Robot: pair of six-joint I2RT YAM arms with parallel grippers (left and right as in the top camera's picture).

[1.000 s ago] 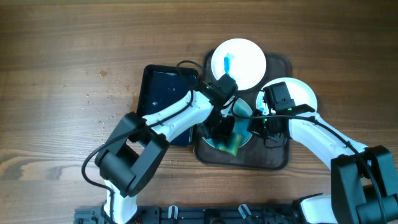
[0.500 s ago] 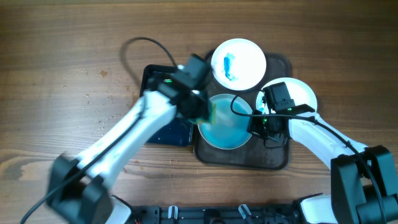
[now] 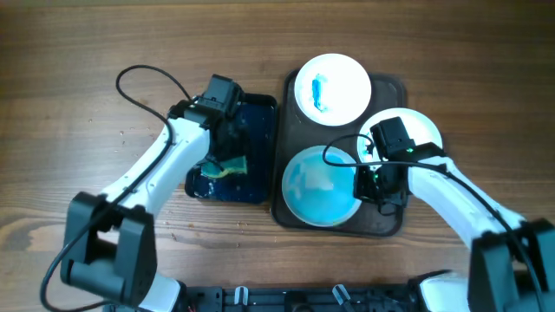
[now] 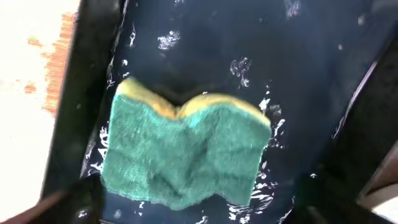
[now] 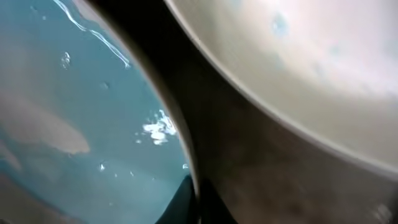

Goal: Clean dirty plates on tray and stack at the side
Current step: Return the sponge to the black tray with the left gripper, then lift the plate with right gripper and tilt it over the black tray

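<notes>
A green and yellow sponge lies wet in the black water tray. My left gripper hovers just over it, open, its fingers clear on either side. A blue plate is being lifted just off the brown tray. My right gripper is shut on its right rim. A white plate with a blue smear lies at the tray's far end. Another white plate lies at the right, partly under the right arm.
The water tray lies directly left of the brown tray, their sides nearly touching. Water droplets speckle the wooden table to the left. The left arm's cable loops over the table behind the water tray.
My left arm swung from the blue plate to the water tray with the sponge, then opened and dropped it there. The right gripper stayed shut on the blue plate's rim.
</notes>
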